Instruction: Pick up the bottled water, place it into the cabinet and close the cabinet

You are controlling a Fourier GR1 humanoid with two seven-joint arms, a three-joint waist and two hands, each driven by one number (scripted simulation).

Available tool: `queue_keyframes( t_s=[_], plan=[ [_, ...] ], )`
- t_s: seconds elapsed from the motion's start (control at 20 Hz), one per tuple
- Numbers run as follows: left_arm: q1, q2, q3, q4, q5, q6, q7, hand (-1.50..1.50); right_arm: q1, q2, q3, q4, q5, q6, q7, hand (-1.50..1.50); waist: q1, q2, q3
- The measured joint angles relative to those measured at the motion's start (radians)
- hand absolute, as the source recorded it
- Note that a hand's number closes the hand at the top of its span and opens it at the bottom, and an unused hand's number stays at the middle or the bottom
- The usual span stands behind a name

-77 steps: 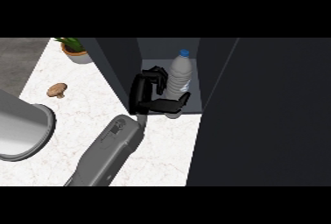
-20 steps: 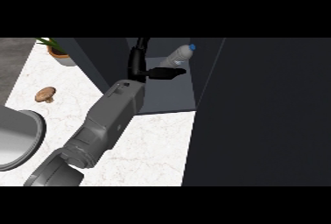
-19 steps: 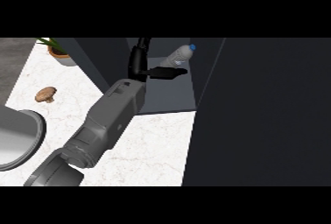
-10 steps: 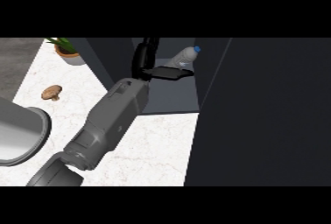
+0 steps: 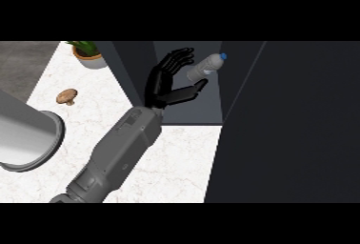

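Observation:
The bottled water, clear with a blue cap, lies tilted inside the dark cabinet, cap pointing up and to the right. My left hand is just left of it, open, fingers slightly curved and pointing up and to the right. The thumb reaches right to just under the bottle's lower end; I cannot tell whether it touches. The grey forearm runs down to the lower left across the counter. The cabinet's dark door stands open and fills the right side. My right hand shows nowhere.
On the white marble counter to the left stand a potted plant at the back and a brown mushroom. A large grey metal pot sits at the left edge.
My left hand carried the bottle deeper into the cabinet, then its fingers opened and came off. The bottle went from upright to tilted.

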Motion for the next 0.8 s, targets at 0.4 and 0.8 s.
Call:
queue_keyframes(
  t_s=[0.4, 0.8],
  plan=[
    [0.276, 0.07, -0.095, -0.34, -0.033, 0.045, 0.089, 1.5, -0.042, -0.095, 0.041, 0.003, 0.012, 0.058, 0.056, 1.5, 0.023, -0.006, 0.0],
    [0.586, 0.22, -0.146, -0.734, -0.058, 0.079, 0.148, 1.5, -0.123, -0.071, 0.182, 0.01, 0.016, 0.082, 0.192, 1.5, 0.023, 0.0, 0.0]
  ],
)
